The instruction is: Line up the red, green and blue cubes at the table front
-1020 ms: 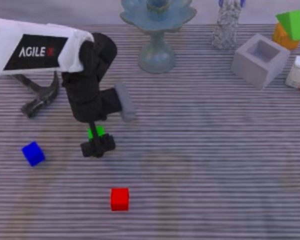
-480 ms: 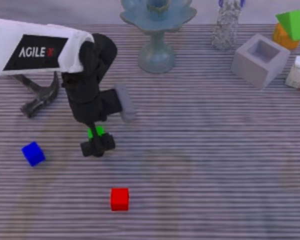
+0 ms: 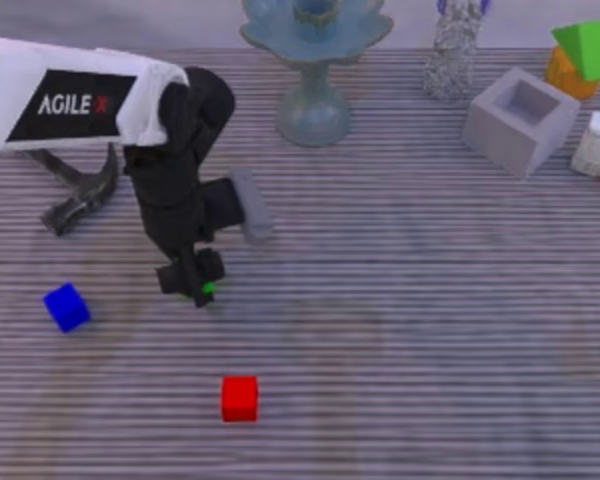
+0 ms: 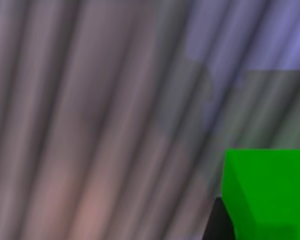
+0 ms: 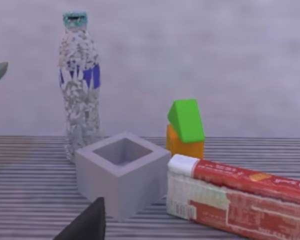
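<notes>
Top view: left gripper (image 3: 192,279) low over green cube (image 3: 209,290), mid-left of table (image 3: 430,330); finger state not discernible. Red cube (image 3: 239,398) front; blue cube (image 3: 67,307) left.
Left wrist: cube close, grasp likely.
Right wrist: arm parked.

The left arm is stretched in from the left edge of the top view, its black wrist bent downward over the counter's left half. The left tool (image 3: 194,282) is pointed straight down and is closed around something held between its fingers. The right arm is not seen from above.
</notes>
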{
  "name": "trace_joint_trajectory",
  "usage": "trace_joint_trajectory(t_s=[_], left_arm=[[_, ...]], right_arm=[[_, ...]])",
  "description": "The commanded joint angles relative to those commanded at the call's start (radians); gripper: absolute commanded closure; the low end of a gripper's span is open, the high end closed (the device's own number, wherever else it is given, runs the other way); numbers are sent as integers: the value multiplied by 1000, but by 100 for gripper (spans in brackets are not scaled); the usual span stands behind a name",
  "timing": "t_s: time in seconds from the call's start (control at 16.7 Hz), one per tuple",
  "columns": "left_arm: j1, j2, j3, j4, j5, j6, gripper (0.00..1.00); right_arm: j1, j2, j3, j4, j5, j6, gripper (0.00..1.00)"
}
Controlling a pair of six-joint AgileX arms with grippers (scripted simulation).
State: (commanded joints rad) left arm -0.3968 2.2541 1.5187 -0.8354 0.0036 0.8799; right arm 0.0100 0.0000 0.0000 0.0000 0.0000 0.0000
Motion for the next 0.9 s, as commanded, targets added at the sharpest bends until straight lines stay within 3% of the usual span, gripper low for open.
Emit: trace_joint_trajectory(t_s=[0.6,0.9], left_arm=[[2,-31,15,-35,11,-10,100],[15,-95,114,-213,10,-12,100]], right_arm=[[0,0,0,0,0,0,0],[0,0,0,0,0,0,0]])
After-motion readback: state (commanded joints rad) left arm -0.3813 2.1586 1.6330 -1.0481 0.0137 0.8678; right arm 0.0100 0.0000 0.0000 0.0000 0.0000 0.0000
